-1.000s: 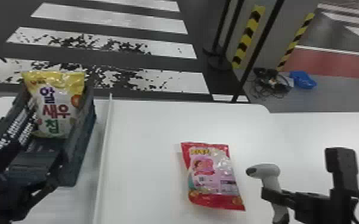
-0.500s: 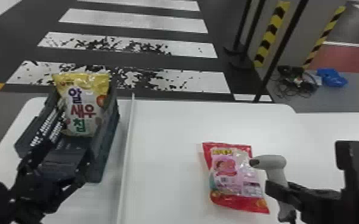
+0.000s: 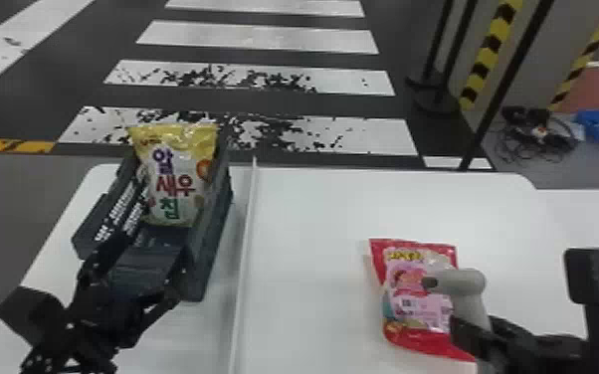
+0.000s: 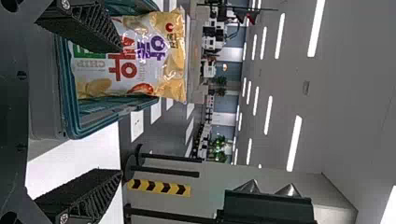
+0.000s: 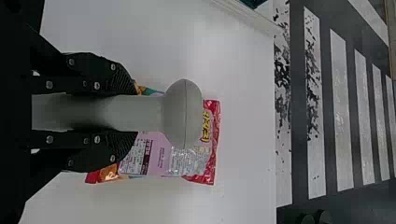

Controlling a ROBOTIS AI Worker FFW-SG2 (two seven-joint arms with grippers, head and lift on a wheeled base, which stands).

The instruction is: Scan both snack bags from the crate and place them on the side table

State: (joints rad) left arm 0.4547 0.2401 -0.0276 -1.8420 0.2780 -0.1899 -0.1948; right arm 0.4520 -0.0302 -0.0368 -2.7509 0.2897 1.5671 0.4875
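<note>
At the near right, the right gripper (image 5: 135, 113) is closed firmly around the handle of the grey scanner (image 5: 183, 114). The scanner is over the red snack bag (image 3: 415, 311), which lies flat on the white table (image 3: 308, 214), its printed label side upward. Whether plastic touches bag, one cannot say for sure from this angle. At the near left, the left gripper (image 4: 122, 110) has its two fingers wide apart, nothing between them, by the near end of the dark crate (image 3: 210, 238). Farther away, the yellow snack bag (image 3: 179, 174) stands leaning in the far part of this crate, its top above the wall.

The step in hand is probably the scan of the red bag, with the yellow one to come after. The yellow bag should be light and puffy, its film slippery, and its chips break easily. It is better to take it by the upper part, across the sides, with gentle pressure; a hard squeeze may crush the content, a weak one may let the film slide.
</note>
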